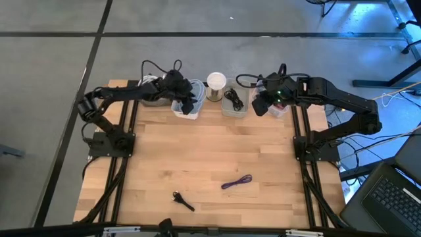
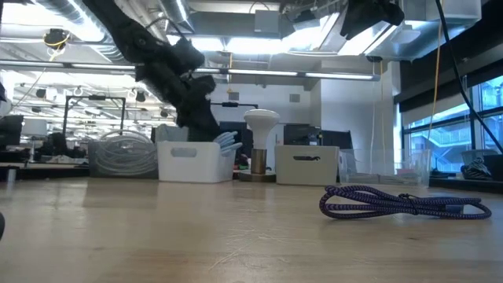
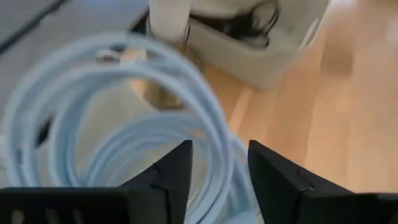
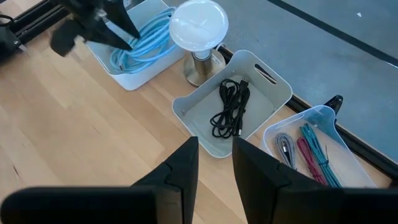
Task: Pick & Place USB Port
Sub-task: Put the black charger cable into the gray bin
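High view: the left claw (image 1: 189,104) is parted over the white bin (image 1: 186,113), with blue cable (image 3: 124,124) dropped inside. Purple cable (image 1: 237,182) and black plug (image 1: 183,201) are left on the bench (image 1: 210,151). The right claw (image 4: 214,155) is empty, slightly parted.

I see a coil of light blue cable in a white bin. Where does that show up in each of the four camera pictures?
High view: the light blue cable lies in a white bin at the table's far edge, under the left gripper.
Low view: only a bit of it peeks over the bin's rim.
Left wrist view: its loops fill the picture.
Right wrist view: upper left, coiled in the bin.
Shared landmark: the white lamp beside that bin.
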You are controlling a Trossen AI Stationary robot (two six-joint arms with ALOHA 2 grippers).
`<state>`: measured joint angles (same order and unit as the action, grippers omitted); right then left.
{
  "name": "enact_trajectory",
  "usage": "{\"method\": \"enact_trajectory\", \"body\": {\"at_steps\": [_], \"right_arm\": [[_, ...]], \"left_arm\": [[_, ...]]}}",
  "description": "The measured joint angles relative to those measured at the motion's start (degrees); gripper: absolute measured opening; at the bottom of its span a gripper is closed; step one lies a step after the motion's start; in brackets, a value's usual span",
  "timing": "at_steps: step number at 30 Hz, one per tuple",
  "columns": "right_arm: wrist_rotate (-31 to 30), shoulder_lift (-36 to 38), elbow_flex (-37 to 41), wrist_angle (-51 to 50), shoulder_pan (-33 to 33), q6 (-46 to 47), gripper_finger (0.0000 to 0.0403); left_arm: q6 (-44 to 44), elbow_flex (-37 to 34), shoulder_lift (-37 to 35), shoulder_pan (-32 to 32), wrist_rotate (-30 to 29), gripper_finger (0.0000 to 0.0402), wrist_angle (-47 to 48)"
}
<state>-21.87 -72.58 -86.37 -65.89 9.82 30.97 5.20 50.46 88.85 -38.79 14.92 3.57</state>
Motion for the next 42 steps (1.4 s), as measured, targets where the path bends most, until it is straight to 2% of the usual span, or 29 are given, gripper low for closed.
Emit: {"method": "enact_trajectory", "body": {"at_steps": [6, 12, 16, 18, 21, 26, 31, 36, 42], "right_arm": [[0.0, 0.0, 0.0, -0.7, 0.0, -0.1, 0.0101], [0.0, 0.0, 0.0, -2.1, 0.0, -0.1, 0.0101], [0.0, 0.0, 0.0, -2.1, 0.0, 0.1, 0.0101], [0.0, 0.0, 0.0, -2.1, 0.0, 0.1, 0.0101], [0.3, 0.0, 0.0, -2.1, 0.0, 0.1, 0.0101], [0.3, 0.0, 0.0, -2.1, 0.0, 1.2, 0.0101], [0.5, 0.0, 0.0, -2.1, 0.0, 2.0, 0.0101], [0.5, 0.0, 0.0, -1.7, 0.0, 3.2, 0.0101], [0.5, 0.0, 0.0, -1.7, 0.0, 3.4, 0.0101]], "left_arm": [[-3.0, 0.0, -9.6, 1.1, 1.0, 0.0171, 0.9], [-10.3, 0.0, -21.6, 6.2, 11.5, 0.0179, 4.6], [-9.6, 0.0, -28.0, 15.2, 16.5, 0.018, 9.5], [-9.5, 0.0, -30.0, 21.7, 14.5, 0.018, 13.7], [-10.8, 0.0, -31.3, 33.1, 6.6, 0.0179, 20.5], [-16.0, 0.0, -28.6, 51.9, -7.5, 0.0175, 24.2], [-18.5, 0.0, -21.3, 64.9, -14.8, 0.0173, 23.0], [-19.0, 0.0, -11.5, 70.5, -17.4, 0.0175, 18.9], [-19.9, 0.0, -1.5, 72.6, -15.6, 0.0171, 13.0]]}}
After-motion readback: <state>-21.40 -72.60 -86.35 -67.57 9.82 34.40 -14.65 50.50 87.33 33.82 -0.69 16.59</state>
